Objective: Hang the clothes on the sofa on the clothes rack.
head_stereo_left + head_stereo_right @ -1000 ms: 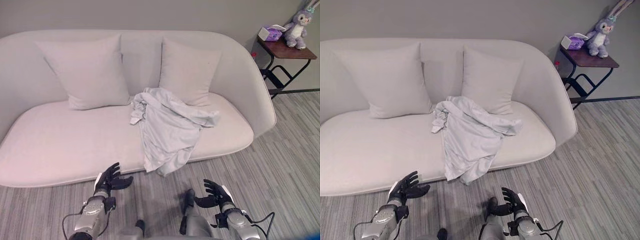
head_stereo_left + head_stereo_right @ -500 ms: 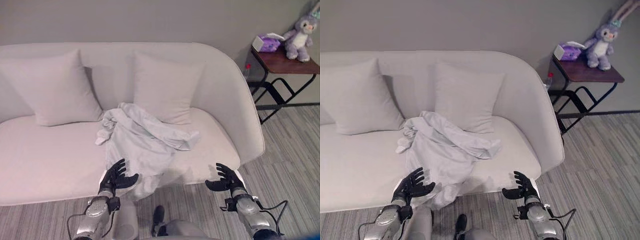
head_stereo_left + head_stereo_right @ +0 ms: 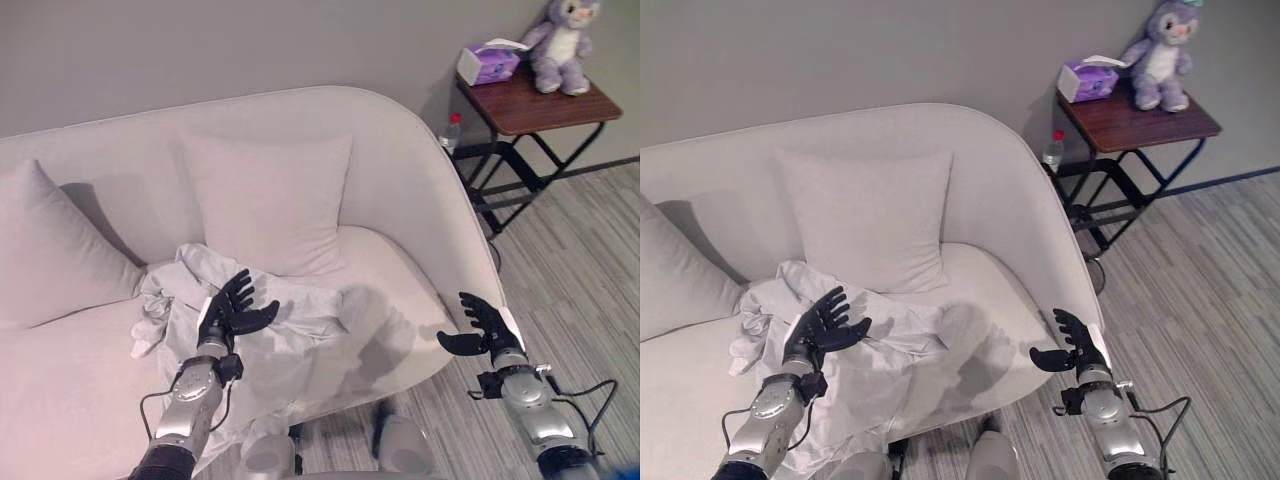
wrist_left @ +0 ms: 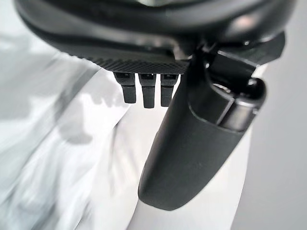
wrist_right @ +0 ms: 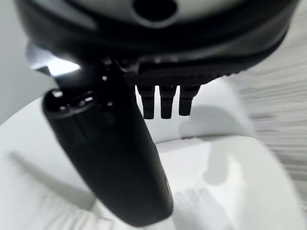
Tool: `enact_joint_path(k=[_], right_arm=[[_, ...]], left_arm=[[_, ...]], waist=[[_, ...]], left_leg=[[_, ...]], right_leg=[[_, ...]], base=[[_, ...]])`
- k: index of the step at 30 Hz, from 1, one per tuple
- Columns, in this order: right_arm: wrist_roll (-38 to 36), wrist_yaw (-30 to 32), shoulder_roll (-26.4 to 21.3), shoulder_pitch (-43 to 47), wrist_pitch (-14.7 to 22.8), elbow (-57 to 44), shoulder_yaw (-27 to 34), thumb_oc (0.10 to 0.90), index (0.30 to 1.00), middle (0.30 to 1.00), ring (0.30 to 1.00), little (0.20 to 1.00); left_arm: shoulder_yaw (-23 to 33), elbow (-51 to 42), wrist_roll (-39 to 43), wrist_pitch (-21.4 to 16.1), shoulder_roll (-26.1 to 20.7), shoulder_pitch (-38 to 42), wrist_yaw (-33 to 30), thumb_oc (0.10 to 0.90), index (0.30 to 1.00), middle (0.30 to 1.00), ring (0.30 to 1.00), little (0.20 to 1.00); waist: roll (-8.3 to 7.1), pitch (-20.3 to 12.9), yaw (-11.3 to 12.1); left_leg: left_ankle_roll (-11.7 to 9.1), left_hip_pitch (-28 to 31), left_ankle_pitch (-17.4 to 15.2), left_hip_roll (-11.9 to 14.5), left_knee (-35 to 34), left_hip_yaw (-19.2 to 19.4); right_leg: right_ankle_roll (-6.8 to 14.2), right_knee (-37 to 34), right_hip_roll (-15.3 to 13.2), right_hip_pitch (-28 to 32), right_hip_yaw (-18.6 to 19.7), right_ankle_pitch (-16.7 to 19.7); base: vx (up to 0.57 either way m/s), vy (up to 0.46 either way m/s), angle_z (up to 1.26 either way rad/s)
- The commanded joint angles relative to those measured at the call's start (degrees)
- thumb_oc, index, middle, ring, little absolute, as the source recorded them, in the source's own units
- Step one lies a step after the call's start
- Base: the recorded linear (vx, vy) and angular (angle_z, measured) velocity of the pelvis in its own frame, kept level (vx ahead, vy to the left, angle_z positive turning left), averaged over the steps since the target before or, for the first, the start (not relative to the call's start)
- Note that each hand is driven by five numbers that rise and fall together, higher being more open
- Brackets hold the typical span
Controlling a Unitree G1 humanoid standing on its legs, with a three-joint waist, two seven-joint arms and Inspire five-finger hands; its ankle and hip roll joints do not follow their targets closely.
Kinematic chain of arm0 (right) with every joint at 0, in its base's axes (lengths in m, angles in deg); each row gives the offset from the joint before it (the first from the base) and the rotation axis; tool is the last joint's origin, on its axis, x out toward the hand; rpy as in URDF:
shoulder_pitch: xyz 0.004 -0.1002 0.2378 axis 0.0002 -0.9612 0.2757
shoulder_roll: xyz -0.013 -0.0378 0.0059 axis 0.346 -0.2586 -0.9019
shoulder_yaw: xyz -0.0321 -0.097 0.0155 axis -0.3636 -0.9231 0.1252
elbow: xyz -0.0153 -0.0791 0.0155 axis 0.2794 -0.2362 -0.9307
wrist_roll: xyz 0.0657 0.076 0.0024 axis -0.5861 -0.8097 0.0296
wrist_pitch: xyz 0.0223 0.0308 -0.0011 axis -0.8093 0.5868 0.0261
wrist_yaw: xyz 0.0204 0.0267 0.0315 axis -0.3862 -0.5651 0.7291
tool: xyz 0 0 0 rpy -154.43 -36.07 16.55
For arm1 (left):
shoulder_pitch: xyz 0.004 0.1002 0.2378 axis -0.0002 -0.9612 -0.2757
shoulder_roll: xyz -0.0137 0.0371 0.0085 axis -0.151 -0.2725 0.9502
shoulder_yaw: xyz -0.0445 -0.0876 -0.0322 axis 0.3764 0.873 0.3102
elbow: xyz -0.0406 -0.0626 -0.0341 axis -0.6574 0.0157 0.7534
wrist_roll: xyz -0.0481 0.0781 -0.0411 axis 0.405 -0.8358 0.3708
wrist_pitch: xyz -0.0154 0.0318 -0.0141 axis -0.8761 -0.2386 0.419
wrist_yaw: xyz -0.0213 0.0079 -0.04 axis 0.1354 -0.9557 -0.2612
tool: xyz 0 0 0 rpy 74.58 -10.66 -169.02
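Step in hand, as I read it: reaching in to pick up the shirt (image 3: 290, 330), a crumpled pale garment lying on the sofa (image 3: 400, 200) seat in front of the right-hand cushion (image 3: 268, 200), its lower part spilling over the seat's front edge.

Left hand (image 3: 232, 312) hovers over the upper part of the shirt, fingers spread and straight, holding nothing; its wrist view shows cloth just past the fingertips, contact can't be confirmed. Right hand (image 3: 478, 328) is spread too, empty, off the sofa's right front edge and well apart from the shirt.

To do it well:
- Lower the left hand onto a thick bunched fold near the collar end, not the flat thin layer, then curl fingers and thumb round a good wad.
- Bring the right hand across to the shirt's right side and take a second hold, so it lifts spread out rather than as a ball.
- Lift clear of the seat edge before turning away; the hanging part could drag or snag.

No clothes rack visible here, so it must be found after the lift. Side counter (image 3: 540, 105) with stuffed rabbit (image 3: 557, 35) and tissue box (image 3: 487, 62) is irrelevant.
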Motion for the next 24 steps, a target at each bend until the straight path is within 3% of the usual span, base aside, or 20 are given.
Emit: enact_joint_path(k=[1,8,9,10,11,13,14,15,17,18,19,20,21,22,23,24], right_arm=[[2.67,-0.16,-3.11,5.09,4.22,-4.42,1.24,0.8,0.9,0.9,0.9,0.9],[3.71,-0.85,-4.73,5.34,5.17,-5.32,0.07,0.8,0.9,0.9,0.9,0.9],[3.49,-0.56,-4.89,5.05,5.33,-5.99,0.7,0.8,0.9,0.9,0.9,0.9],[3.49,-0.57,-4.88,5.05,5.33,-5.99,0.7,0.8,0.9,0.9,0.9,0.9],[2.4,0.59,-4.89,4.96,5.41,-5.75,1.15,0.8,0.9,0.9,0.9,0.9],[2.23,0.74,-4.26,4.79,5.13,-5.17,0.46,0.8,0.9,0.9,0.9,0.9],[1.82,0.89,-3.63,4.31,4.95,-4.93,0.45,0.8,0.9,0.9,0.9,0.9],[1.55,0.82,-2.95,3.57,4.72,-5.22,0.38,0.8,0.9,0.9,0.9,0.9],[0.22,1.55,-1.39,3.13,4.77,-4.35,0.16,0.8,0.9,0.9,0.9,0.9],[-0.7,1.44,-0.66,2.83,4.91,-4.4,-0.26,0.8,0.9,0.9,0.9,0.9],[-0.71,1.44,-0.67,2.75,4.9,-4.43,-0.25,0.8,0.9,0.9,0.9,0.9],[0.07,0.56,0.44,2.0,4.33,-4.51,0.51,0.8,0.9,0.9,0.9,0.9],[0.68,0.73,1.27,2.24,3.92,-4.68,0.3,0.8,0.9,0.9,0.9,0.9],[0.68,1.05,2.07,3.16,3.64,-3.98,-0.07,0.8,0.9,0.9,0.9,0.9],[0.22,1.3,2.91,4.02,3.54,-3.3,-0.21,0.8,0.9,0.9,0.9,0.9],[-0.22,1.27,4.02,4.75,3.6,-3.55,-0.55,0.8,0.9,0.9,0.9,0.9]], left_arm=[[3.37,-6.57,-0.26,-6.2,-1.32,-1.41,0.14,0.8,0.9,0.9,0.9,0.9],[1.57,-8.26,1.06,-7.02,-0.53,0.43,0.47,0.8,0.9,0.9,0.9,0.9],[0.15,-9.01,1.29,-7.18,-0.49,1.9,0.59,0.8,0.9,0.9,0.9,0.9],[0.16,-9.0,1.29,-7.18,-0.49,1.9,0.59,0.8,0.9,0.9,0.9,0.9],[-1.74,-9.69,2.48,-7.6,0.35,3.83,0.17,0.8,0.9,0.9,0.9,0.9],[-1.77,-10.73,2.64,-7.67,0.81,3.84,-0.46,0.8,0.9,0.9,0.9,0.9],[-1.82,-10.92,2.56,-7.6,0.78,3.82,-0.92,0.8,0.9,0.9,0.9,0.9],[-1.97,-11.28,2.61,-7.28,0.76,3.65,-0.93,0.8,0.9,0.9,0.9,0.9],[-2.77,-11.92,2.26,-6.93,0.03,3.8,-0.8,0.8,0.9,0.9,0.9,0.9],[-2.95,-12.53,2.75,-7.05,-0.02,3.91,-0.79,0.8,0.9,0.9,0.9,0.9],[-2.98,-12.55,2.76,-7.04,-0.02,3.84,-0.79,0.8,0.9,0.9,0.9,0.9],[-4.13,-12.82,2.0,-6.79,0.19,5.15,0.11,0.8,0.9,0.9,0.9,0.9],[-4.9,-12.72,2.16,-6.64,-0.29,6.01,0.21,0.8,0.9,0.9,0.9,0.9],[-5.36,-12.63,1.71,-6.51,-1.02,6.84,0.37,0.8,0.9,0.9,0.9,0.9],[-5.73,-13.48,0.84,-6.55,-2.06,7.3,0.79,0.8,0.9,0.9,0.9,0.9],[-5.79,-14.03,0.47,-6.37,-2.8,7.53,1.2,0.8,0.9,0.9,0.9,0.9]], waist=[[-2.58,-3.26,3.03],[-2.61,-3.86,2.83],[-2.68,-2.83,2.5],[-2.7,-2.91,2.44],[-2.97,-1.26,1.56],[-2.62,-1.48,1.37],[-2.82,-1.94,1.36],[-2.64,-2.38,1.34],[-1.85,-3.88,1.58],[-0.91,-4.96,2.08],[-0.86,-5.04,2.14],[0.16,-6.86,0.77],[-0.45,-6.76,0.51],[-0.69,-6.43,0.8],[-0.96,-5.98,0.91],[-0.64,-5.13,0.84]], left_leg=[[-4.01,2.32,-8.37,1.45,0.07,3.54],[-5.81,1.95,-7.93,3.24,0.07,0.46],[-6.28,-1.33,-9.39,3.58,5.86,0.18],[-6.27,-1.49,-9.41,3.55,5.95,0.11],[-8.13,-6.96,-9.47,5.84,13.44,3.19],[-8.8,-6.88,-8.45,10.98,13.55,3.33],[-9.58,-6.44,-6.32,14.8,12.3,2.91],[-9.88,-5.57,-4.55,17.04,10.45,2.73],[-11.83,-5.86,1.99,21.76,7.46,-0.07],[-12.32,-5.16,0.47,21.26,5.61,-3.04],[-12.33,-5.11,0.4,21.33,5.56,-2.98],[-14.81,-2.82,-5.09,19.18,2.89,-4.73],[-14.18,-2.63,-7.08,16.83,3.73,-3.97],[-13.34,-2.08,-8.7,15.37,4.58,-2.44],[-12.11,-1.97,-9.38,13.93,4.82,-1.22],[-11.03,-1.64,-9.46,12.78,4.78,-0.12]], right_leg=[[-1.01,-2.05,1.87,5.25,-2.14,6.04],[-2.19,-3.01,3.8,7.67,-3.11,3.82],[-3.02,-1.65,3.38,7.58,-3.89,1.99],[-3.01,-1.63,3.36,7.5,-3.95,1.99],[-3.49,-0.22,1.57,7.78,-5.52,1.31],[-2.66,-0.21,-0.13,8.31,-5.1,1.39],[-2.03,-0.63,-1.8,8.54,-4.69,1.48],[-1.75,-0.99,-2.46,8.94,-4.36,1.27],[-0.19,-1.35,-4.51,8.91,-3.65,1.19],[0.6,-2.01,-5.46,8.46,-2.58,1.38],[0.61,-2.04,-5.41,8.47,-2.56,1.36],[3.47,-3.51,-9.44,8.6,-3.15,7.7],[3.73,-3.29,-12.22,6.59,-2.2,16.12],[3.73,-3.17,-13.82,5.68,-2.85,19.6],[3.57,-2.66,-14.5,4.75,-3.18,20.37],[1.97,-0.17,-12.92,3.78,-1.94,17.32]], base=[[0.08,-0.076,0.26],[0.03,-0.085,0.22],[-0.04,-0.043,0.26],[-0.16,0.102,0.49],[-0.14,0.251,0.71],[-0.07,0.426,0.8],[0.04,0.471,0.44],[0.07,0.579,0.17],[0.1,0.622,-0.05],[0.09,0.432,0.04],[0.13,0.753,-0.01],[0.05,0.732,-0.16],[0.05,0.905,-0.15],[-0.06,0.577,-0.12],[-0.09,0.523,-0.14],[-0.1,0.353,-0.36]])
